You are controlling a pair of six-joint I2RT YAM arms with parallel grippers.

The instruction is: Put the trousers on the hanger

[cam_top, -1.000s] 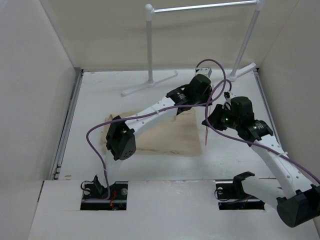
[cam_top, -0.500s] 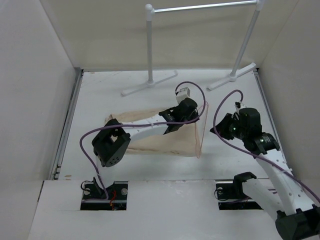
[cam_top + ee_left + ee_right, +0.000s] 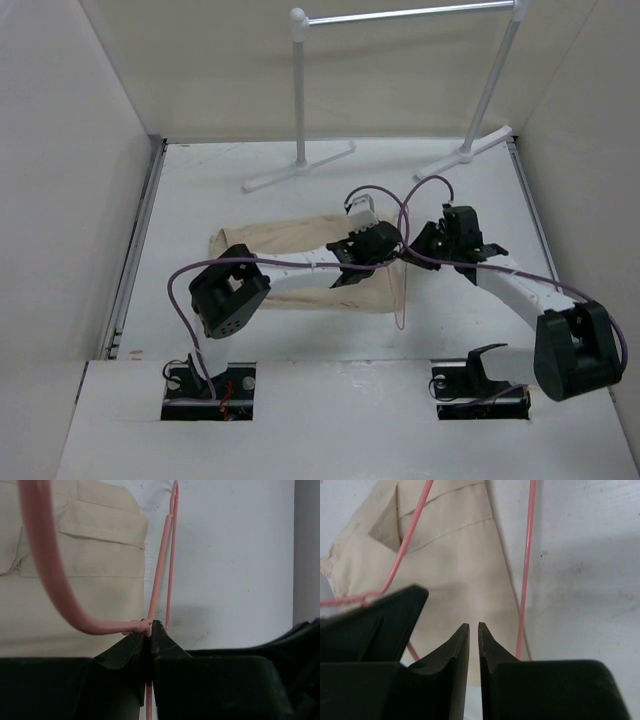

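— So, where are the trousers (image 3: 280, 238) found?
— They are laid flat on the white table (image 3: 200, 200), near its middle; a flap pocket is seen from the left wrist. The white rack (image 3: 300, 90) is stood at the far side, well apart from them.
— And the hanger (image 3: 34, 530)?
— It is held at the right edge of the trousers, partly over the cloth and partly over bare table. Its thin wire is pinched between the fingers of the left gripper (image 3: 151, 629), which are pressed tight on it just where the curved hook is joined.
— Is it touched by the right gripper (image 3: 473, 626)?
— It is seen apart from it. Those fingers are drawn almost together, only a narrow slit being left, with nothing caught between them. One pink wire is seen just right of the tips, another up to the left across the cloth.
— How are the arms placed?
— From above, the left arm is stretched across the trousers, and the right gripper is set close beside the left one. Whether the hanger is lifted off the table cannot be told.
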